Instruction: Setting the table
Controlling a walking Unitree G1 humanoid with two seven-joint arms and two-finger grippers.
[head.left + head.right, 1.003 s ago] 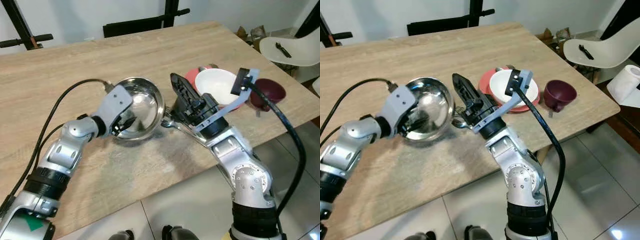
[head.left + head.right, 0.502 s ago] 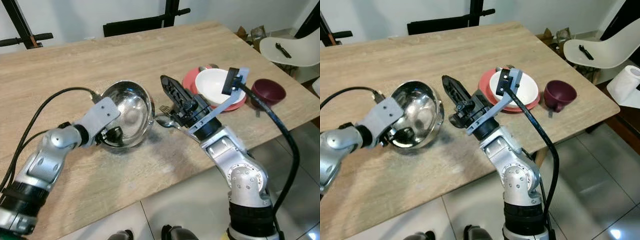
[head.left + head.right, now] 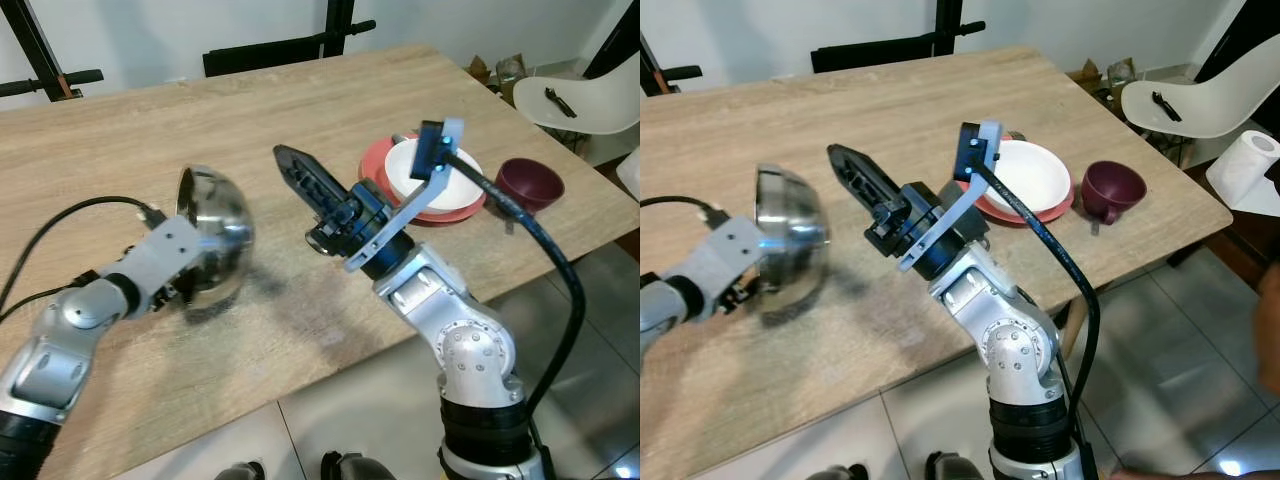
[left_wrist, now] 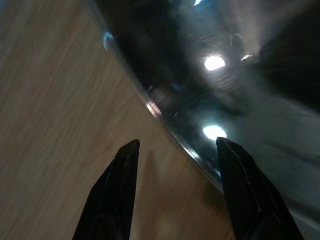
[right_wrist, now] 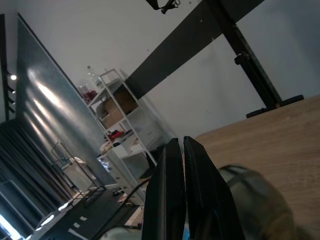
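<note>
I see the steel bowl (image 3: pixel 213 232) tipped up on its edge over the near left part of the wooden table (image 3: pixel 150 130), its rounded back facing the right arm. The left gripper (image 4: pixel 175 195) is at the bowl's rim. In the left wrist view its two black fingers (image 4: pixel 112 195) stand well apart, with the rim running across the gap between them; I cannot tell whether either pad is pressing on the metal, so I log it as spread wide and not visibly clamped on anything.

The right gripper (image 3: pixel 300 172) is raised above the middle of the table, pointing toward the far left, just beside the bowl but not touching it. In the right wrist view its fingers (image 5: pixel 170 195) lie pressed together with only a hairline between them — closed, nothing between them.

Farther right on the table, a white bowl (image 3: pixel 1028 175) sits on a red plate (image 3: pixel 1040 213). A dark red cup (image 3: pixel 1113 190) stands just beside the plate, near the table's right edge.

Off the table to the right — a white chair (image 3: pixel 1195 100) and a paper roll (image 3: pixel 1248 165).
</note>
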